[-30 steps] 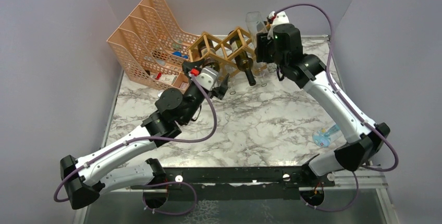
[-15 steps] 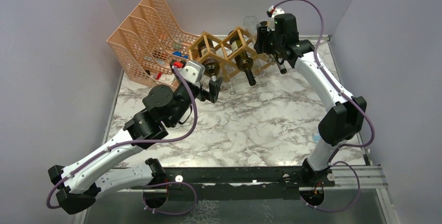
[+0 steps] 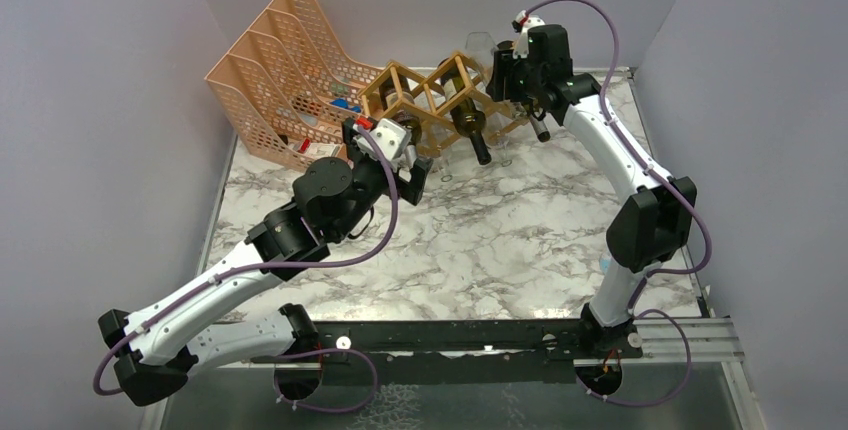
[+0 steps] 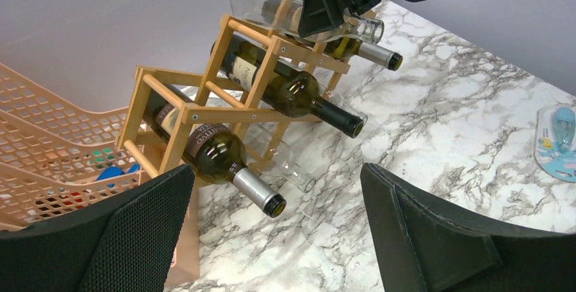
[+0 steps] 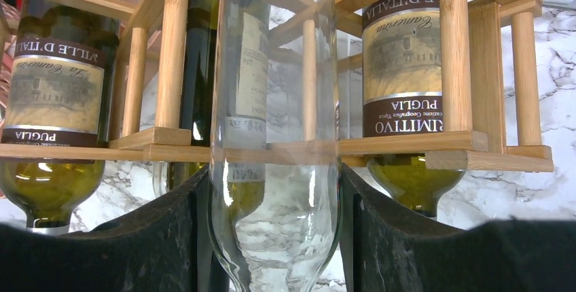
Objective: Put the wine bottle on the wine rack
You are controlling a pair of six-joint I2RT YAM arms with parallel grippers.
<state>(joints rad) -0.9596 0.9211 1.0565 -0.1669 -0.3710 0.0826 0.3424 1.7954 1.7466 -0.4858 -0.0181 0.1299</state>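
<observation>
The wooden wine rack (image 3: 425,90) stands at the back of the marble table, with several dark green bottles (image 3: 470,125) lying in its cells. My right gripper (image 3: 505,72) is shut on a clear empty glass wine bottle (image 3: 481,44) and holds it over the rack's top right. In the right wrist view the clear bottle (image 5: 275,136) sits between both pads (image 5: 156,238), pressed against the rack's slats (image 5: 407,144). My left gripper (image 3: 412,178) is open and empty in front of the rack; its view shows the rack (image 4: 204,112) and the held bottle (image 4: 268,3).
A peach perforated file organizer (image 3: 280,60) stands left of the rack. Another clear bottle (image 4: 289,164) lies on the table under the rack's left cell. A blue packet (image 4: 558,139) lies at the right edge. Grey walls close in on three sides.
My right arm has stretched back and lowered the clear bottle onto the rack's top right. My left gripper drew back left, then returned slightly toward the rack.
</observation>
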